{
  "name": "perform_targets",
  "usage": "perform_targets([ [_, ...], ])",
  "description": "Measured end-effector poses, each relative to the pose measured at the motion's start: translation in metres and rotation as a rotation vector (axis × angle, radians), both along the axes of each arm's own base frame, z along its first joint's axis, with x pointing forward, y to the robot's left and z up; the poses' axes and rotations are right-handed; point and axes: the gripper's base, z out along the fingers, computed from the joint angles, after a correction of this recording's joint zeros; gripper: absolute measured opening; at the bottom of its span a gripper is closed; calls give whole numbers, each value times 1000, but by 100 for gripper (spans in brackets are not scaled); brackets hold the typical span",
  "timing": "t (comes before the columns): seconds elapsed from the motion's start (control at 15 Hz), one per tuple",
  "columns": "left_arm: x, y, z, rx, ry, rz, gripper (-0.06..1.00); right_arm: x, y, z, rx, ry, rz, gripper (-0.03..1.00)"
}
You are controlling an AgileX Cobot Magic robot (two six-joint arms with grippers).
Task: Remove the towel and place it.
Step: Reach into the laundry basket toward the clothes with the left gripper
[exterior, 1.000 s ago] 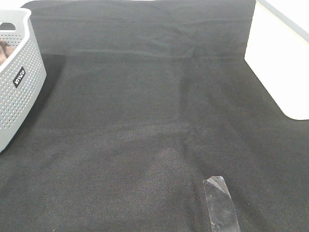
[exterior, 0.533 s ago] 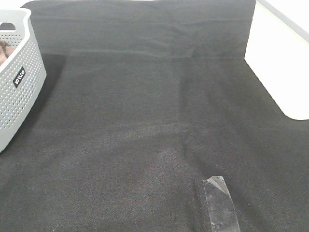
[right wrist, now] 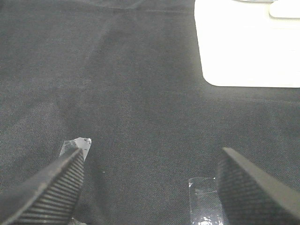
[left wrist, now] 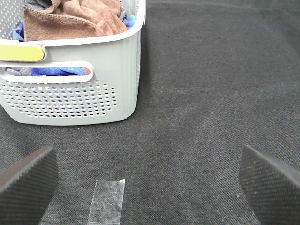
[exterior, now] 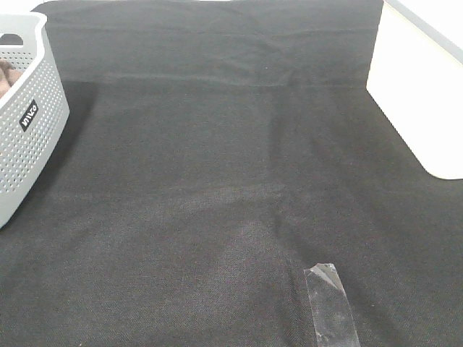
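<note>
The brown towel lies crumpled on top of other cloths inside a grey perforated basket. In the exterior high view only a sliver of the towel shows in the basket at the left edge. My left gripper hovers over the black table cloth a short way from the basket, open, nothing between its fingers. My right gripper is open too, above bare black cloth. Neither gripper appears in the exterior high view.
Blue and grey cloths lie under the towel in the basket. Strips of clear tape stick to the black table cloth. A white surface borders the cloth at the right.
</note>
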Motion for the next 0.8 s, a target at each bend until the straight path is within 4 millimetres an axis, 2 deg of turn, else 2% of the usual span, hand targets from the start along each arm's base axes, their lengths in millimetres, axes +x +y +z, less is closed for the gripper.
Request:
perform_targets([
  [0.8,0,0,0,1,0,0,99,0,0,0,0,0,0,71],
])
